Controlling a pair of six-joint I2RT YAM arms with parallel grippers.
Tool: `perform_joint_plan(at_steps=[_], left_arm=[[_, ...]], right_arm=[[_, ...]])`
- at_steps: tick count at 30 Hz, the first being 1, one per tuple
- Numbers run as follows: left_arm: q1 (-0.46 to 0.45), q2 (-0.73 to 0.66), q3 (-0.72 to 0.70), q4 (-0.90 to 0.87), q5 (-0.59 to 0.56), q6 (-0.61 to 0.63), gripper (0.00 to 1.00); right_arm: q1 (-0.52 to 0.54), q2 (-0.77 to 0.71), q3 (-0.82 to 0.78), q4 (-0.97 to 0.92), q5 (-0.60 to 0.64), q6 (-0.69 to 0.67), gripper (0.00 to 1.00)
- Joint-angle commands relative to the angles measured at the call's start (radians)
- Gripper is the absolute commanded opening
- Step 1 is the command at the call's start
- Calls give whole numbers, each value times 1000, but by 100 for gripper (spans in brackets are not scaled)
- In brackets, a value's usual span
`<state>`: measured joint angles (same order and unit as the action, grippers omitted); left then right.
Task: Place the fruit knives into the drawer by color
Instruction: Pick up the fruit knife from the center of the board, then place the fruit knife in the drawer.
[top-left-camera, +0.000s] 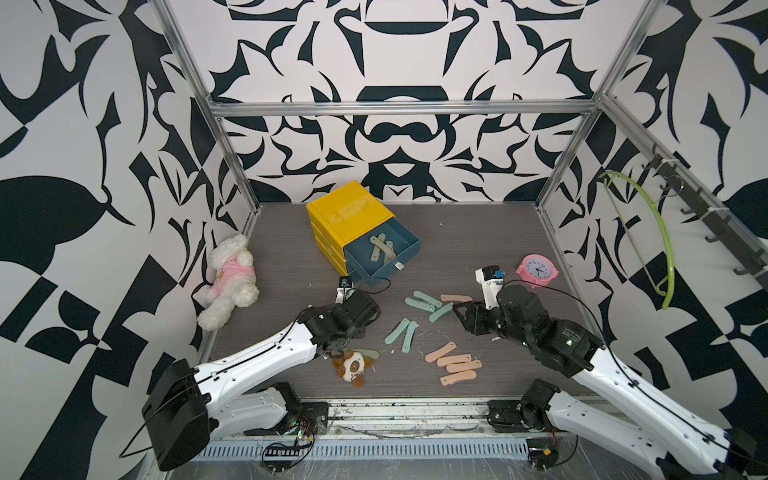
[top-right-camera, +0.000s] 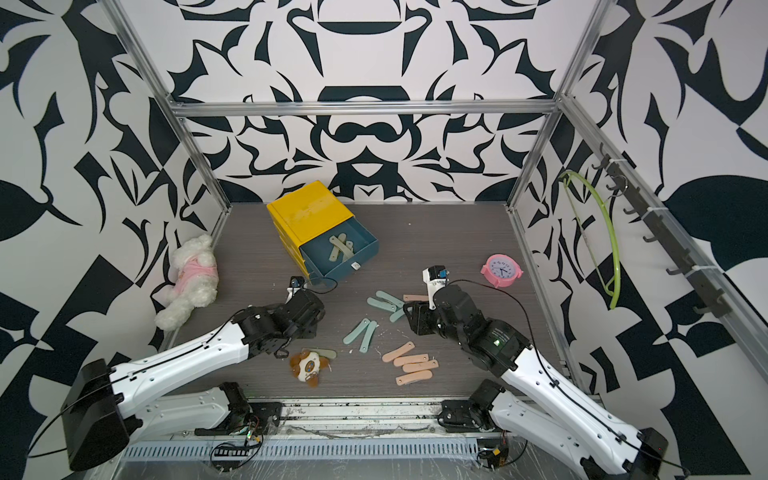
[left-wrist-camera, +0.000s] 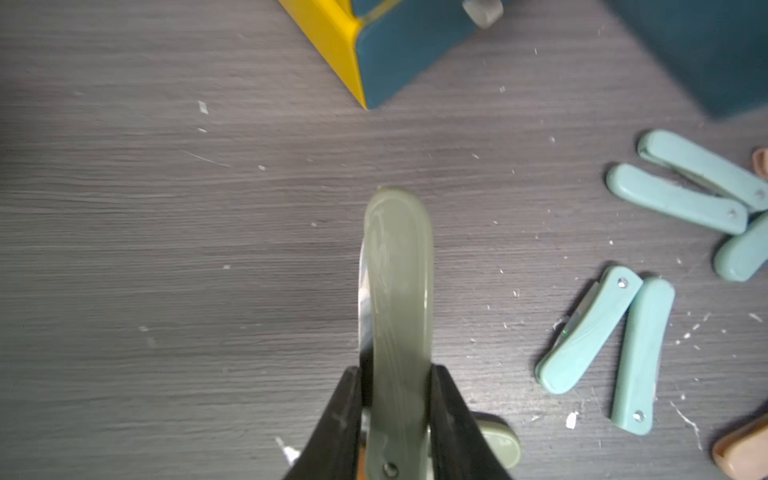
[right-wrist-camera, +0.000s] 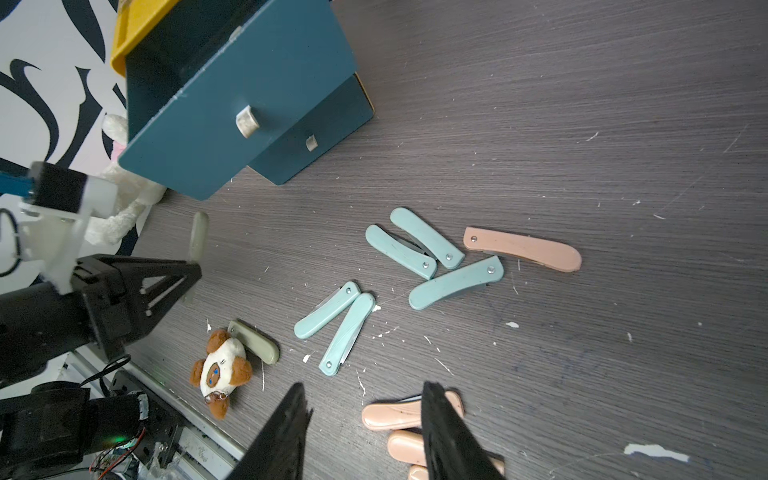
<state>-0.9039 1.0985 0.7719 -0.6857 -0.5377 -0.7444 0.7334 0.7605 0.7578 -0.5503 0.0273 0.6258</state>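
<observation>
- The dark wood-grain table (top-left-camera: 291, 257) carried everything.
- A yellow cabinet (top-left-camera: 349, 212) stood at the back, its top blue drawer (top-left-camera: 409, 243) pulled out with a few olive knives (top-left-camera: 380, 249) lying crossed inside.
- A white plush dog (top-left-camera: 228, 282) in pink lay by the left wall.
- The left gripper (left-wrist-camera: 395, 370) was clamped on one end of an olive knife (left-wrist-camera: 397, 270), whose free end pointed toward the cabinet.
- The right gripper (right-wrist-camera: 365, 386) hung partly spread and empty above the peach knives (top-left-camera: 455, 365), a group of four near the front edge.
- A pink clock (top-left-camera: 537, 270) sat toward the right.
- Five teal knives (top-left-camera: 428, 301) lay mid-table in a three and a pair, a lone peach knife (top-left-camera: 456, 298) just beside the three.
- A brown-and-white plush toy (top-left-camera: 351, 368) touched one more olive knife on the table (right-wrist-camera: 255, 343).
</observation>
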Motion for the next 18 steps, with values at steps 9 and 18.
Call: perform_joint_plan(at_steps=[9,18], left_arm=[[9,-65,372,-137,-131,201,26],[116,315,738,-45,121,404,28]], right_arm=[[-2,0,32,29,14,9,47],[-2,5,31,27,12,11,47]])
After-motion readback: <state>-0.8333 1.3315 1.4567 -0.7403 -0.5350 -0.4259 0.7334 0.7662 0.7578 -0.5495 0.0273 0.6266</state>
